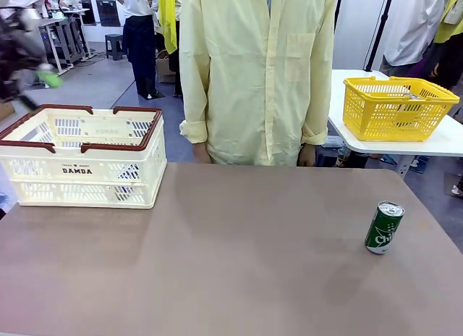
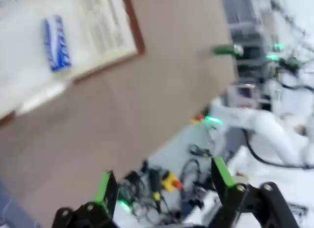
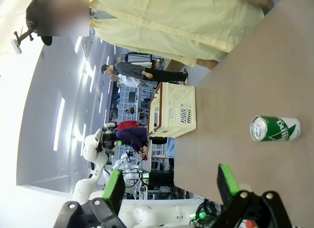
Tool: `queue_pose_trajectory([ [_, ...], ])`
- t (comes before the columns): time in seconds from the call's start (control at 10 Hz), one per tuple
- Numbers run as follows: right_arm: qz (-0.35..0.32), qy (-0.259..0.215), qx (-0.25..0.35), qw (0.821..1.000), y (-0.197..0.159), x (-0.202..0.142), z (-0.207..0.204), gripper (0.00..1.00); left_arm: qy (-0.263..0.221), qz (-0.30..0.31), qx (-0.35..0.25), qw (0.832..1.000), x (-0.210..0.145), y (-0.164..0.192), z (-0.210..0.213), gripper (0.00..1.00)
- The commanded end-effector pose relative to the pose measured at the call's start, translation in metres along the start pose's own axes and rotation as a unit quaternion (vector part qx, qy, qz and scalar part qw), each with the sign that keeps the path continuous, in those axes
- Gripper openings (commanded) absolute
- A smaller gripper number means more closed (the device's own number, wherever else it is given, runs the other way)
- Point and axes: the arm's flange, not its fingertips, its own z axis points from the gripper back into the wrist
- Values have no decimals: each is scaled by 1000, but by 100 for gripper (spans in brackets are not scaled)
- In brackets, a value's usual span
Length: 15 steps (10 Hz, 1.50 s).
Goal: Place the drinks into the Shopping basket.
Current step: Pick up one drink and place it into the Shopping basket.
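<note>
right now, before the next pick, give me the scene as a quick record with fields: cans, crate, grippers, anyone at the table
crate: cream with a dark red rim, on the left side of the table
blue can: lying inside the crate
green can: upright on the right side of the table, outside the crate
left gripper: open, empty, raised on the crate's side
right gripper: open, empty, apart from the green can
person: standing at the far edge
yellow basket: on a white side table
</note>
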Motion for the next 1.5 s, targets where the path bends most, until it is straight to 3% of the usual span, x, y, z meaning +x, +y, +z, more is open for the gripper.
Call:
queue_pose_trajectory([
  [0.0,10,-6,12,1000,2,2,-1,100,7,23,-89,996,-55,58,26,100],
  [0.2,10,-6,12,1000,2,2,-1,100,-73,18,-173,982,-127,111,39,100],
  [0.3,10,-6,12,1000,2,2,-1,100,-84,25,-188,978,-138,131,28,100],
  [0.4,10,-6,12,1000,2,2,-1,100,-33,17,-134,990,-118,93,44,100],
  [1.4,0,0,0,1000,0,0,0,100,-33,17,-134,990,-118,93,44,100],
])
